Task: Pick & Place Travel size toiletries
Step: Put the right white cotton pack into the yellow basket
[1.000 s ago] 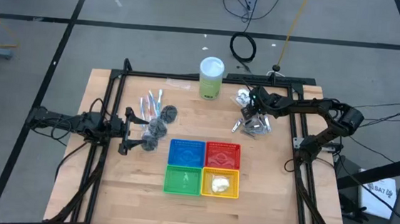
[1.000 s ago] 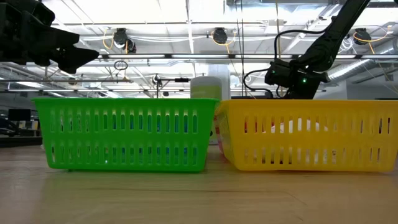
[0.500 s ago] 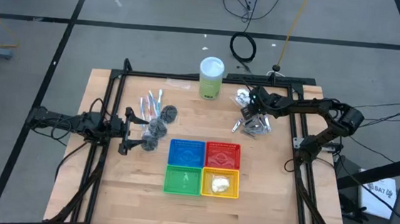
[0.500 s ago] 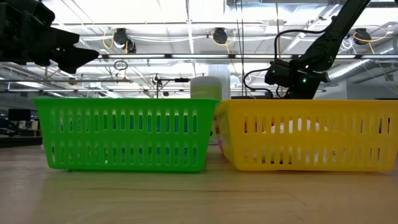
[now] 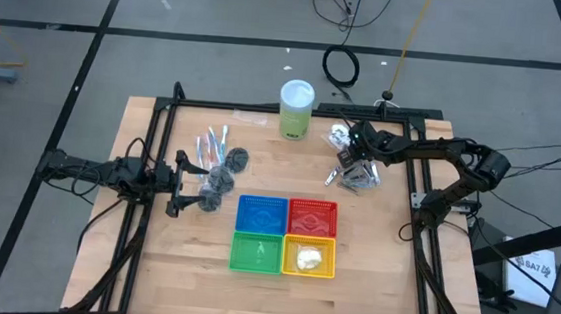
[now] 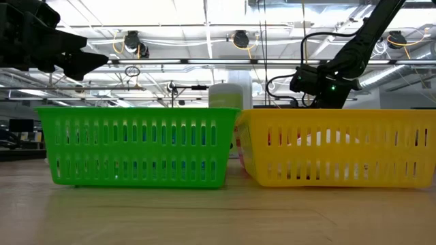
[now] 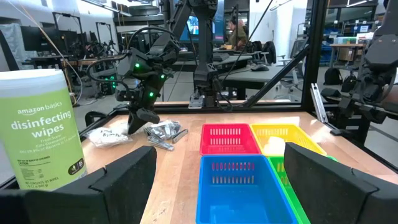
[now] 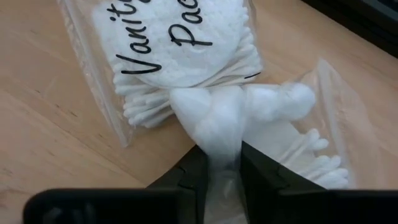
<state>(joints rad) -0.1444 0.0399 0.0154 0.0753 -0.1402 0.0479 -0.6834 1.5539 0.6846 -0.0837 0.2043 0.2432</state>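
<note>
My right gripper (image 5: 350,169) is down at the table's far right and shut on a white sachet (image 8: 214,134). A second sachet marked "Vanity Pack" (image 8: 180,37) lies flat on the wood beside it. Silver nail clippers (image 5: 357,181) lie next to the gripper and also show in the left wrist view (image 7: 165,132). My left gripper (image 5: 194,184) is open and empty, level above the table's left side (image 7: 214,163). Just in front of it lie dark grey puffs (image 5: 222,179). Clear-wrapped sticks (image 5: 209,143) lie flat farther back. My right gripper pinches a bunched white part of the sachet (image 8: 214,146) between its two fingers (image 8: 261,174). The fingers come from above, slanting down. The rest of the sachet, with its cotton swabs (image 8: 308,155), lies on the table.
Four small baskets stand together at mid table: blue (image 5: 261,214), red (image 5: 313,218), green (image 5: 256,252) and yellow (image 5: 310,258), the yellow one holding a white item. A tall green wipes cylinder (image 5: 296,110) stands at the far middle. A black frame (image 5: 284,110) borders the table.
</note>
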